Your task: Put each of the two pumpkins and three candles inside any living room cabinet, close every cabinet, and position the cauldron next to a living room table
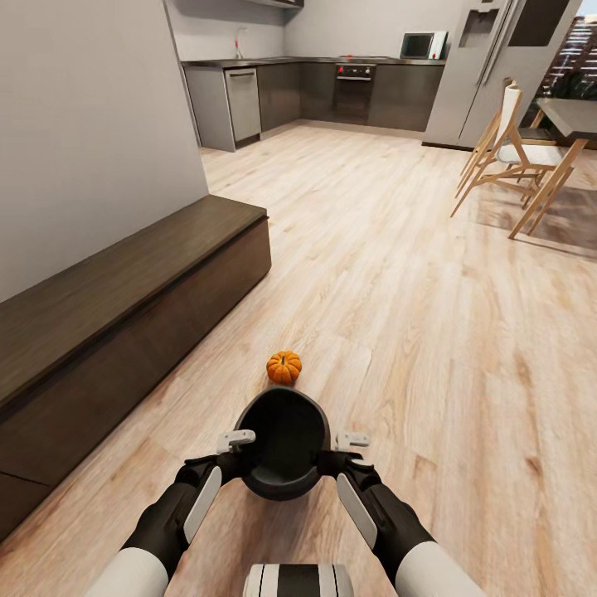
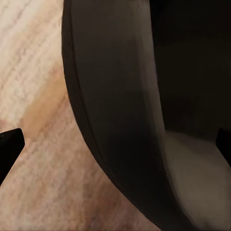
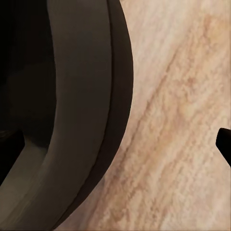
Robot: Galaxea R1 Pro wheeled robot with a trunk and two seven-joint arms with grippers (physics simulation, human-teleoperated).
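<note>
The black cauldron [image 1: 283, 445] sits low in front of me on the wood floor, mouth up. My left gripper [image 1: 235, 464] is at its left rim and my right gripper [image 1: 333, 463] at its right rim. In the left wrist view the cauldron's wall [image 2: 120, 120] runs between the left gripper's [image 2: 115, 144] wide-spread fingertips [image 2: 9, 147] without touching them. The right wrist view shows the same: the wall [image 3: 82, 106] lies inside the open right gripper [image 3: 118, 144]. One orange pumpkin [image 1: 283, 366] rests on the floor just beyond the cauldron. The long dark cabinet [image 1: 124, 307] stands along the left wall, its fronts shut.
A grey wall [image 1: 91, 124] rises behind the cabinet. Wooden chairs [image 1: 514, 153] and a table [image 1: 572, 116] stand at the far right. The kitchen cupboards [image 1: 332, 91] and a fridge [image 1: 489, 66] line the back. Open wood floor [image 1: 414, 290] spreads ahead and to the right.
</note>
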